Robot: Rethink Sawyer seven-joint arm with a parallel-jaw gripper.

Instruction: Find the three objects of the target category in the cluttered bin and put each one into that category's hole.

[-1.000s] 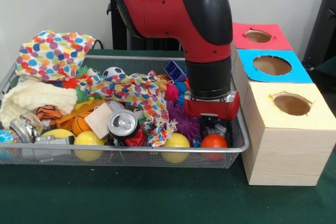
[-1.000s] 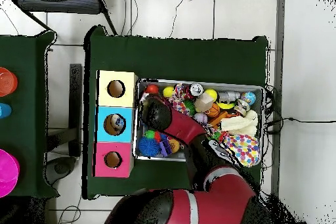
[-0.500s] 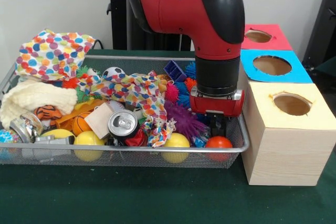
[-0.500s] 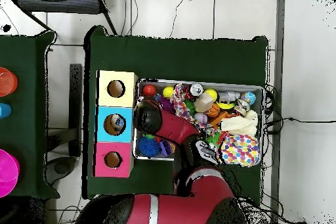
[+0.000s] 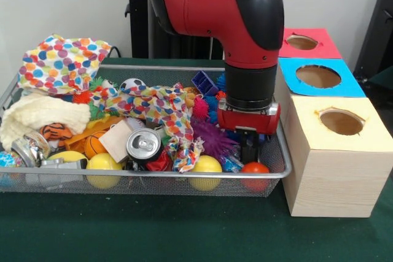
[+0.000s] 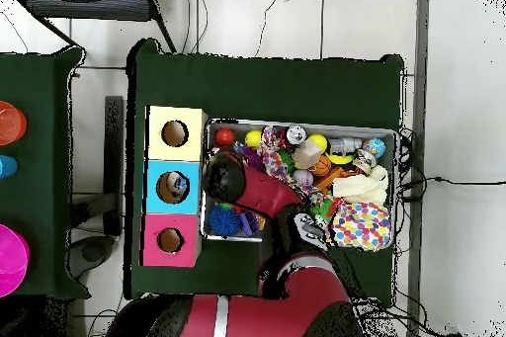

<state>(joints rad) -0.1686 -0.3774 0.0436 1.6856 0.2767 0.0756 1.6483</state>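
Observation:
My gripper (image 5: 249, 153) hangs below the red wrist at the right end of the wire bin (image 5: 153, 176), just above and behind a red-orange ball (image 5: 254, 169). I cannot make out how its jaws stand, and nothing shows held in it. A purple spiky ball (image 5: 212, 139) lies just to its left, with blue spiky toys behind. Two yellow balls (image 5: 206, 165) (image 5: 103, 162) rest against the bin's front wall. In the overhead view the arm's wrist (image 6: 225, 177) hides the gripper, and the red ball (image 6: 225, 136) lies in the bin's corner beside the yellow box (image 6: 175, 133).
Three boxes with round holes stand right of the bin: yellow (image 5: 341, 121), blue (image 5: 318, 77), red (image 5: 302, 42). The bin also holds a drink can (image 5: 143, 144), a wooden block (image 5: 116, 140), dotted cloths (image 5: 61, 62), a cream knit (image 5: 37, 111) and a small soccer ball (image 5: 132, 83).
The arm has shifted only slightly over the red ball. The bin's contents have hardly shifted.

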